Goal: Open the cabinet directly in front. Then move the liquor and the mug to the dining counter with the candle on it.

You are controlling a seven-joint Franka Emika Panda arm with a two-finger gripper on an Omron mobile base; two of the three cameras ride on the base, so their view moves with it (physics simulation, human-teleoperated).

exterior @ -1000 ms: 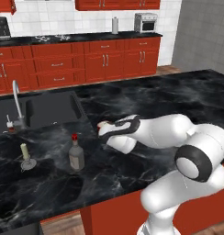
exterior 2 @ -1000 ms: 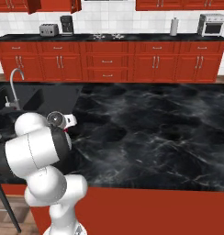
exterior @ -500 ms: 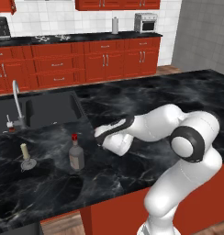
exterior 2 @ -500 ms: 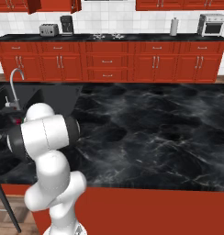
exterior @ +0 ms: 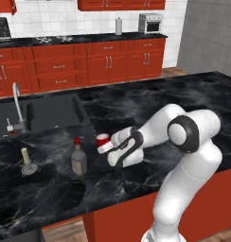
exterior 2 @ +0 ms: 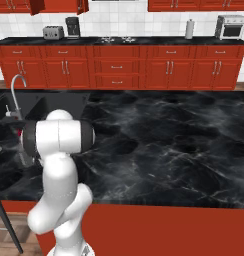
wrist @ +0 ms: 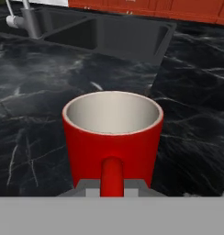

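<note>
I see the mug [wrist: 113, 137], glossy red with a pale inside, upright with its handle toward the hand camera, gripped at that handle and hanging over the counter [exterior: 136, 101], a broad black white-veined marble top with a sunken dark sink. On that same counter the liquor [exterior: 79, 158], a stubby brownish-grey bottle with a narrow neck and red cap, stands upright just left of the mug. The candle [exterior: 26, 159], a short cream stick in a small grey holder, stands further left, apart from the bottle.

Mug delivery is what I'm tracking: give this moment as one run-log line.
mug: held by handle, jaws shut, above dining counter | liquor: standing on counter beside candle | phase: carrying mug toward liquor
</note>
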